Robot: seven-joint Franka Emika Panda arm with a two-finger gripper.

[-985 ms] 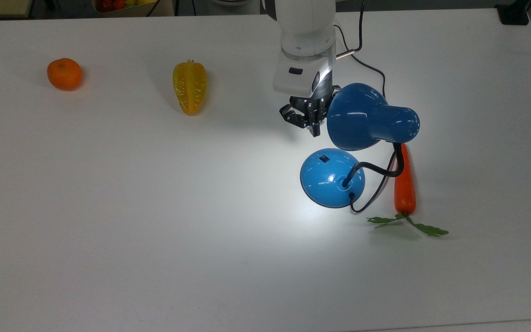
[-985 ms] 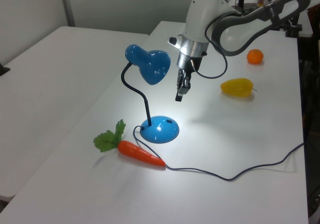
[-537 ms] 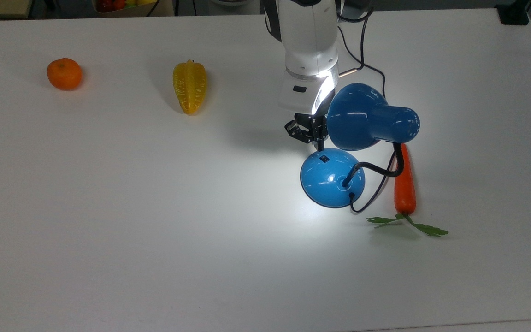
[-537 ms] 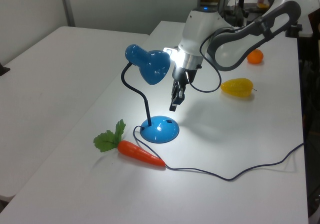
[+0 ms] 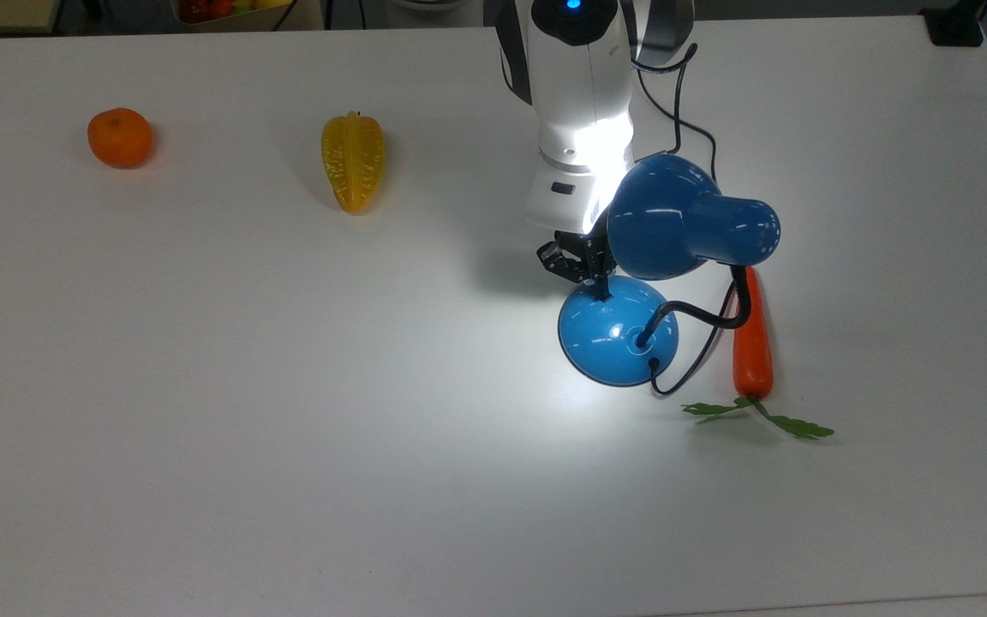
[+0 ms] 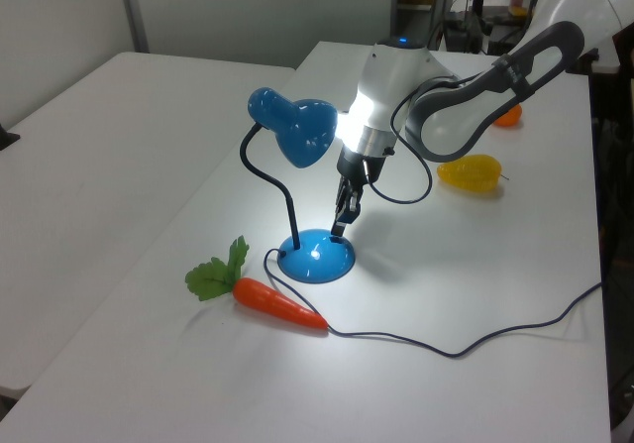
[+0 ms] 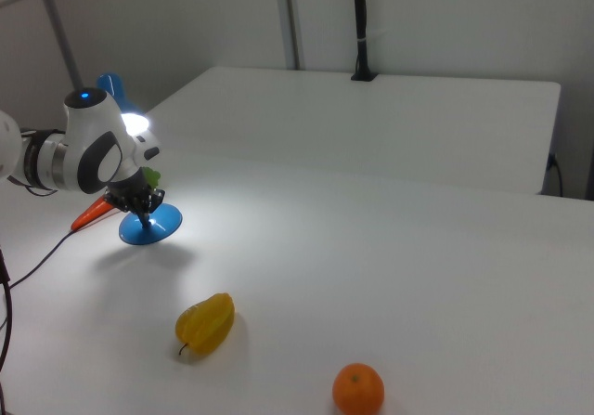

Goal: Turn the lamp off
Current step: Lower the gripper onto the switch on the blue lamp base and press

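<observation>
The blue lamp stands on the white table with its domed base (image 5: 618, 338) under its bell-shaped shade (image 5: 682, 218), joined by a black bendy neck (image 5: 708, 319). It is lit, casting a bright patch on the table. My gripper (image 5: 601, 290) is shut and points down, its tip resting on the far side of the base, where it covers the black switch. The left view shows the gripper (image 6: 338, 231) on the base (image 6: 315, 258) beside the shade (image 6: 297, 131). In the right view the gripper (image 7: 145, 218) meets the base (image 7: 150, 228).
An orange carrot (image 5: 752, 343) with green leaves lies just to the top view's right of the lamp. A yellow starfruit (image 5: 353, 161) and an orange (image 5: 120, 137) sit toward the top view's left. The lamp's black cord (image 6: 466, 344) trails across the table.
My gripper has come down and toward the lamp base, from beside the shade to the switch on the dome. The lamp stays lit and has not moved.
</observation>
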